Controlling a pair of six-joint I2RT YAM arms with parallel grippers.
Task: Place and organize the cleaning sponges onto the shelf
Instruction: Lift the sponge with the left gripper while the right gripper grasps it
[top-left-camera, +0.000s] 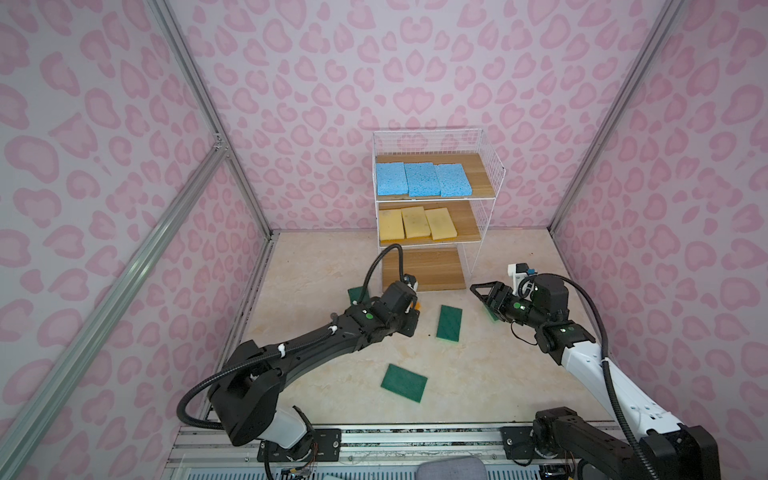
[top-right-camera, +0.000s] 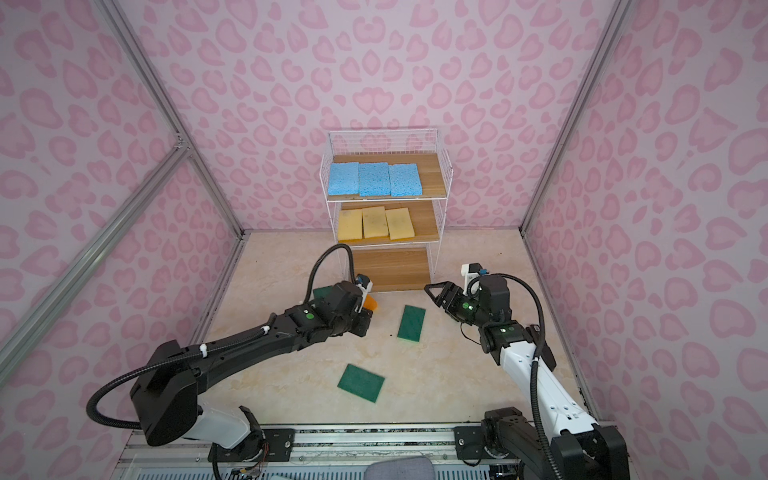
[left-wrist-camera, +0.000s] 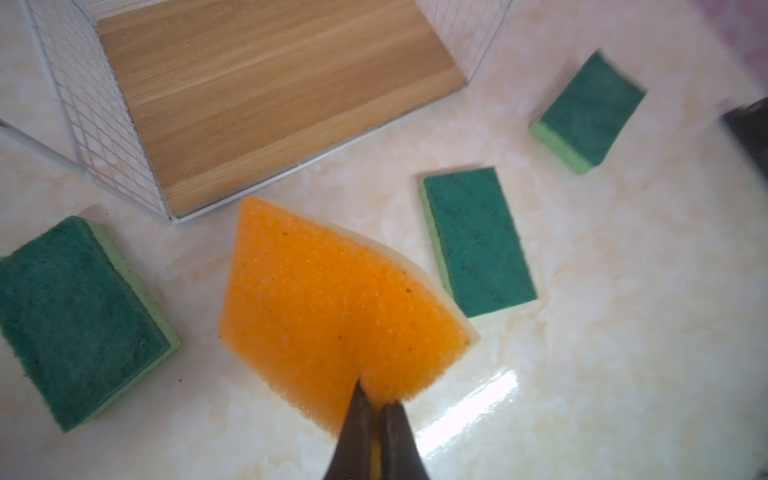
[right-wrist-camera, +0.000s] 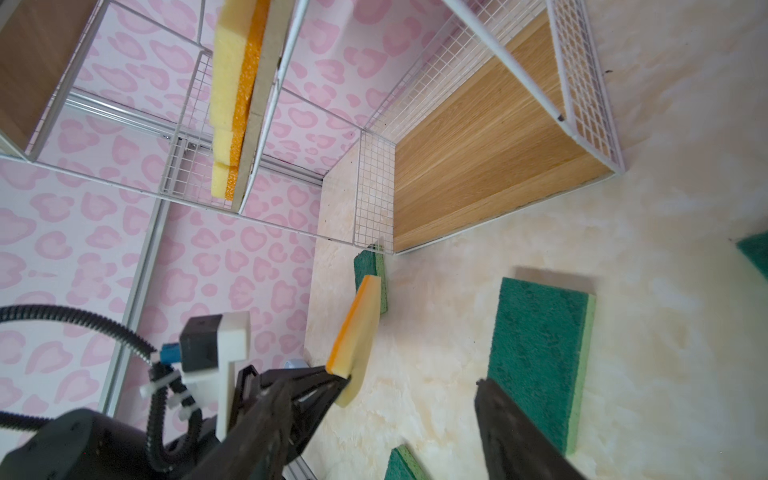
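Now the fourth yellow sponge is pinched and bound for the middle board.

By the top views' clock, the left gripper (left-wrist-camera: 376, 399) is clamped tight on one short edge of the yellow sponge (left-wrist-camera: 332, 299), at about six o'clock from the shelf (top-left-camera: 492, 166) (the sponge looks tilted clear of the tabletop (top-left-camera: 332, 266), though I cannot be sure). Three yellow sponges (top-left-camera: 415, 222) fill the nine-o'clock side of the middle board (top-left-camera: 465, 220). I judge the next move is a lift toward twelve o'clock and a flat lay on the bare three-o'clock end, clearing the wire rim. The right gripper (top-left-camera: 478, 296) hangs wide and empty over a green sponge (right-wrist-camera: 540, 365) at about four o'clock. The bottom board (top-left-camera: 424, 268) awaits the greens.
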